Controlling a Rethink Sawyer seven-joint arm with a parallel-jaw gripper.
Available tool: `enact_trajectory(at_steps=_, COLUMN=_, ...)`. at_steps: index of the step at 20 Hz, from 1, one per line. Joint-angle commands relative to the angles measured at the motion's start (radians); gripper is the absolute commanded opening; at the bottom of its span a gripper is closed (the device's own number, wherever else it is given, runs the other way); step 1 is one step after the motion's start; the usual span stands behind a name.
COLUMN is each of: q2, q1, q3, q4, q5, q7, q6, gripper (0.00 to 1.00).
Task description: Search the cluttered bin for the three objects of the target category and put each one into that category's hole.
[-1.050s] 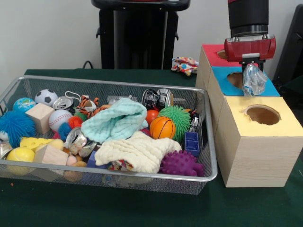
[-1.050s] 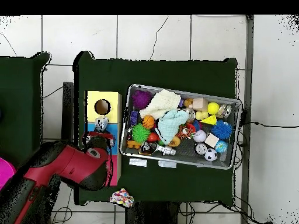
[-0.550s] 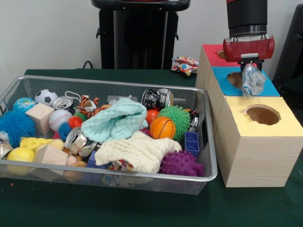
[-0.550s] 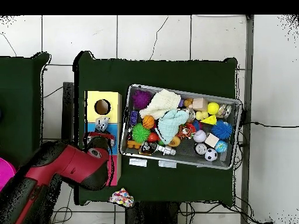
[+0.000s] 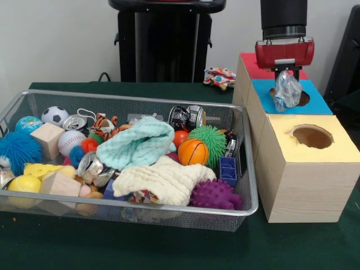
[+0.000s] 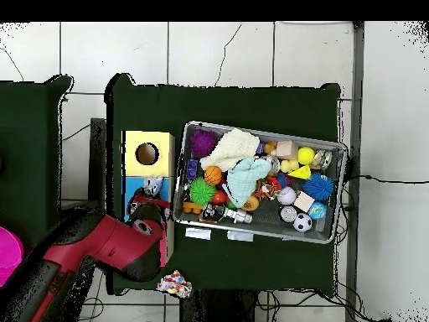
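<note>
A crumpled plastic bottle (image 5: pixel 287 90) is being pinched by the gripper (image 5: pixel 286 72), hanging below the jaws over the blue box's hole (image 5: pixel 300 99) (delivery step); release is being called for next.

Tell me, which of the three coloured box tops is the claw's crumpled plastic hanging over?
The blue one, in the middle between the red and yellow tops. The claw dangles the crumpled plastic over its hole.

Crinkled clear plastic bottle (image 5: pixel 287 90); wire-mesh metal bin (image 5: pixel 169 212).
</note>
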Motion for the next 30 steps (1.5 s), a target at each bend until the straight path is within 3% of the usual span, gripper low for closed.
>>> enact_trajectory(at_steps=1, q2=0.044, q1=-0.007, q3=0.195, q4=0.15, q5=-0.02, q7=0.433, q6=-0.073, gripper=0.0)
enact_trajectory(at_steps=4, q2=0.039, q1=-0.011, q3=0.203, q4=0.152, q5=-0.024, q7=0.436, q6=-0.093, gripper=0.0)
enact_trajectory(at_steps=12, q2=-0.139, q1=-0.095, q3=0.462, q4=0.215, q5=-0.097, q7=0.412, q6=0.123, gripper=0.0)
enact_trajectory(at_steps=16, q2=-0.196, q1=-0.129, q3=0.549, q4=0.247, q5=-0.126, q7=0.405, q6=0.186, gripper=0.0)
enact_trajectory(at_steps=23, q2=-0.326, q1=-0.252, q3=0.762, q4=0.31, q5=-0.18, q7=0.39, q6=0.295, gripper=0.0)
enact_trajectory(at_steps=30, q2=-0.41, q1=-0.348, q3=0.916, q4=0.363, q5=-0.22, q7=0.381, q6=0.378, gripper=0.0)
